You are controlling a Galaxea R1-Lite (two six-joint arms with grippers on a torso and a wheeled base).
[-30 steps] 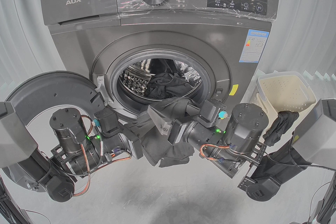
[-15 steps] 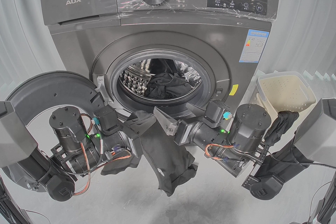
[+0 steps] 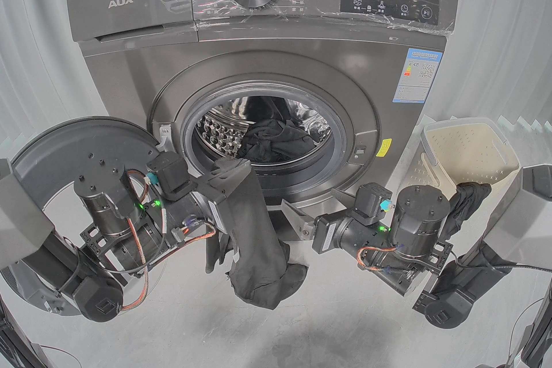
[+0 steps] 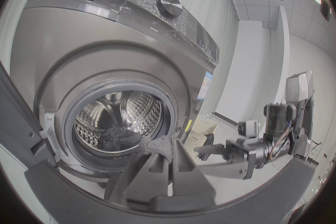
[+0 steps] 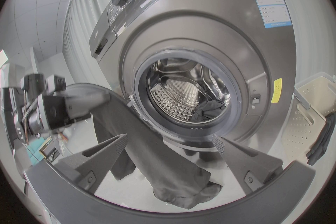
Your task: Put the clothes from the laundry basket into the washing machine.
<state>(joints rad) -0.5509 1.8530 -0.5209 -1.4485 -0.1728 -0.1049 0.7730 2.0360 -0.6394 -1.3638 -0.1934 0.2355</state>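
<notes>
The washing machine (image 3: 259,53) is a front-loader with a brushed grey metal shell. Its round door (image 3: 80,150) is swung wide to the robot's left. Inside, the drum (image 3: 221,133) is shiny perforated steel, and a crumpled black garment (image 3: 276,139) lies on its bottom.

The left gripper (image 3: 233,173) sits just before the lower left rim of the opening. Its arm is bent in from the left, with the wrist pointing toward the machine. Its fingers (image 4: 182,161) are pinched together on a bunched fold of a dark grey cloth (image 3: 259,254). The cloth is soft and matte and hangs down from them in a long limp fall, its lower end gathered into a lump.

The right gripper (image 3: 315,207) is lower and to the right, below the opening and near the hanging cloth. Its wedge-shaped fingers are spread wide with nothing between them.

The cream plastic laundry basket (image 3: 471,148), pierced with small holes, stands right of the machine. A dark piece of clothing (image 3: 463,205) is draped over its front rim.
</notes>
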